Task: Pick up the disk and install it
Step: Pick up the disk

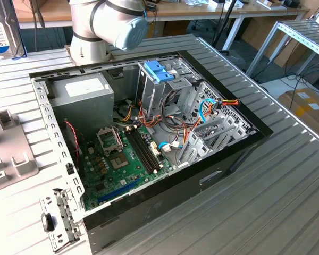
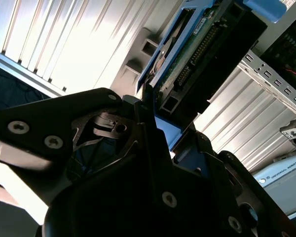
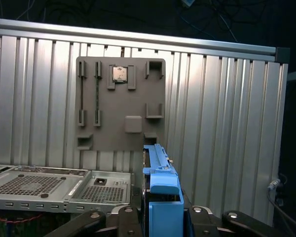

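"Fingers (image 2: pixel 144 129) gripping anything?"
"Yes, clenched on the disk (image 2: pixel 197 54), pinching its flat faces, probably so it hangs edge-on and steady."
"Where is it?"
"Upright at the exterior view's far left, held clear of the grey holder plate (image 1: pixel 13 159) on the bench (image 1: pixel 287 180) and well apart from the open computer case (image 1: pixel 165 207), so it is not yet installed."
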`<state>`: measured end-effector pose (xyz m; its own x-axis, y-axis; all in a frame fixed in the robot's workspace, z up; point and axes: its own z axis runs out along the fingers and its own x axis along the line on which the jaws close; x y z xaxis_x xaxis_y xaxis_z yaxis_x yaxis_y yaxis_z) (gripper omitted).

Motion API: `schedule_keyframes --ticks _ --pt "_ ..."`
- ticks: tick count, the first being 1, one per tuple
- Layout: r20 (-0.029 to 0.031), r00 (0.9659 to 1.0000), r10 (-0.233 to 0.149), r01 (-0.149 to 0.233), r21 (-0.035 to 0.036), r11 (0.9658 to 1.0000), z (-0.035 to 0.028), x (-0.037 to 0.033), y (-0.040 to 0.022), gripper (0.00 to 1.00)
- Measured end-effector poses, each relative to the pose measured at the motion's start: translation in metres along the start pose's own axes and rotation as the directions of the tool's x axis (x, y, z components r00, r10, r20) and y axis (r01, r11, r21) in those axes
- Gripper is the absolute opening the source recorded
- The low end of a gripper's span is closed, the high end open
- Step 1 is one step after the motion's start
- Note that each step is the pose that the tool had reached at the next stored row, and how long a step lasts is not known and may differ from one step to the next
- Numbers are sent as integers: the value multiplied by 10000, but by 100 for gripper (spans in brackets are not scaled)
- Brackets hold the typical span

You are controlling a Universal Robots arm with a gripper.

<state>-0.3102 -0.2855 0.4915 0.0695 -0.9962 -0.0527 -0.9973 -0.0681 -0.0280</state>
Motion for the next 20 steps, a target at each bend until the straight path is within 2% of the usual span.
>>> schedule_keyframes --ticks 4,20 --pt "0 10000 -1 1 0 10000 3 5 -71 37" --pt "0 10000 -1 1 0 10000 9 16 -224 37"
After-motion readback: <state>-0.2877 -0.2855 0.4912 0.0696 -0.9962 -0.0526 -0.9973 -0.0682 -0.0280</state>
